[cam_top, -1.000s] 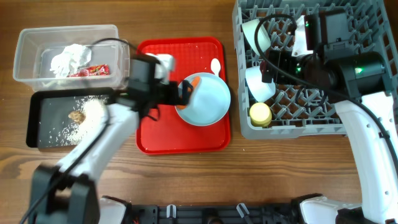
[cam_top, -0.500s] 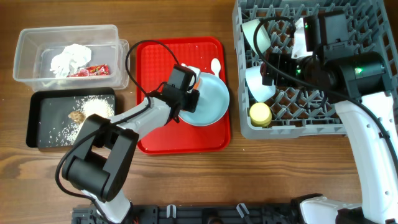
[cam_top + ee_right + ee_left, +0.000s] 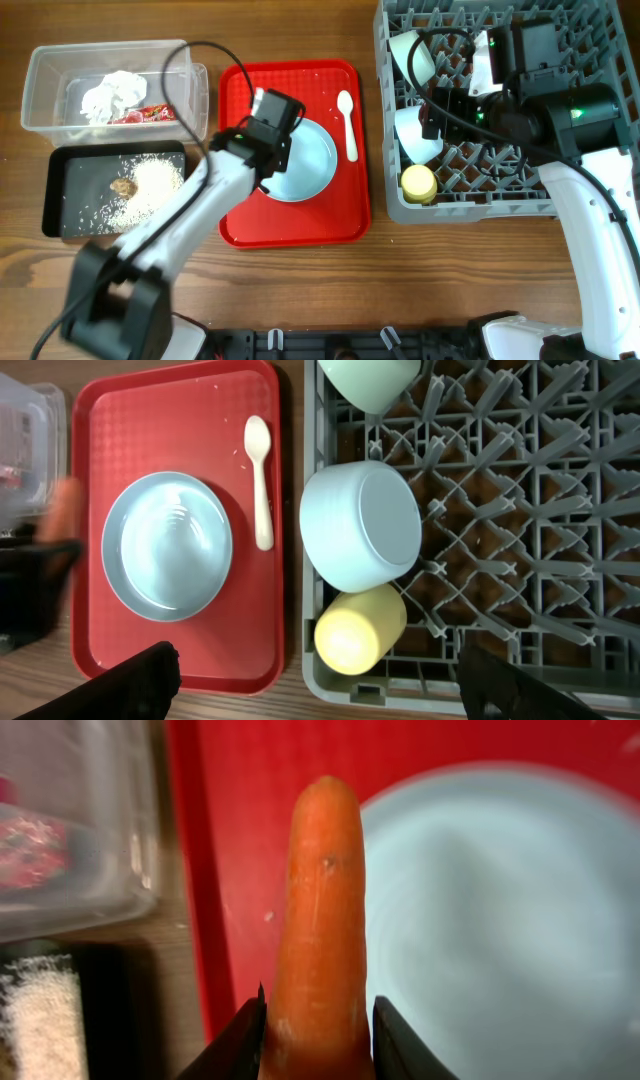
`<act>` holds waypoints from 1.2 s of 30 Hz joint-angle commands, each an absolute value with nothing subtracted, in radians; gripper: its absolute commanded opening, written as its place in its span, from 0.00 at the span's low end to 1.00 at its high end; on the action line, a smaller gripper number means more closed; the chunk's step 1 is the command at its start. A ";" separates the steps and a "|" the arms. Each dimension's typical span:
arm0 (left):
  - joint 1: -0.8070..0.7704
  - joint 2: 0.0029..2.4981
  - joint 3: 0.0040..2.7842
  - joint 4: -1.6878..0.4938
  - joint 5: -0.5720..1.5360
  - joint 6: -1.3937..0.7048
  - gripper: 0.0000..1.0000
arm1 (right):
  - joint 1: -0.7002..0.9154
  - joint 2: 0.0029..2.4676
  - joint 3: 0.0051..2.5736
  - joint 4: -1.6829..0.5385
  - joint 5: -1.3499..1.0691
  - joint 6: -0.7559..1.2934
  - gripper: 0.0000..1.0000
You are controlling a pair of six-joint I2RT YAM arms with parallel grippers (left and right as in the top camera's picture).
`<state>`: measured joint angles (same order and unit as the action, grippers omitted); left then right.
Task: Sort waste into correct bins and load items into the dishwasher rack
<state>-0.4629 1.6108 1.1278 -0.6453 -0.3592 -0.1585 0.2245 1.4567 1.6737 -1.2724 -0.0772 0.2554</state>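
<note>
My left gripper (image 3: 318, 1042) is shut on an orange carrot piece (image 3: 325, 920), which points forward over the red tray's (image 3: 240, 870) left part, just left of the pale blue plate (image 3: 500, 920). In the overhead view the left gripper (image 3: 266, 122) hides the carrot. The clear tub (image 3: 60, 70) holds white paper (image 3: 108, 92) and a red-and-white wrapper (image 3: 145, 115). The black tray (image 3: 60, 195) holds rice (image 3: 150, 185) and a brown lump (image 3: 122, 187). My right gripper (image 3: 325, 690) hangs open over the grey rack (image 3: 520, 510), above the yellow cup (image 3: 360, 628).
A white spoon (image 3: 347, 125) lies on the red tray right of the plate. In the rack's left side sit a blue bowl (image 3: 360, 525) and a green bowl (image 3: 370, 380). The rack's right part holds only pegs.
The left gripper shut on the carrot, lifted it off the plate and carried it left over the tray. The plate now lies a little farther left. The right arm has not moved.
</note>
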 commanded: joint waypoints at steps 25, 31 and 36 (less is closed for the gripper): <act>0.299 1.835 1.175 -0.706 -0.265 -0.972 0.54 | 0.224 1.444 1.675 -1.285 -0.067 0.235 0.92; 0.299 1.688 1.251 -0.804 -0.246 -0.814 0.89 | 0.260 1.451 1.675 -1.187 -0.220 0.235 0.95; 0.288 1.436 1.272 -0.808 0.215 -0.511 0.96 | 0.392 1.588 1.644 -1.084 -0.257 0.351 0.84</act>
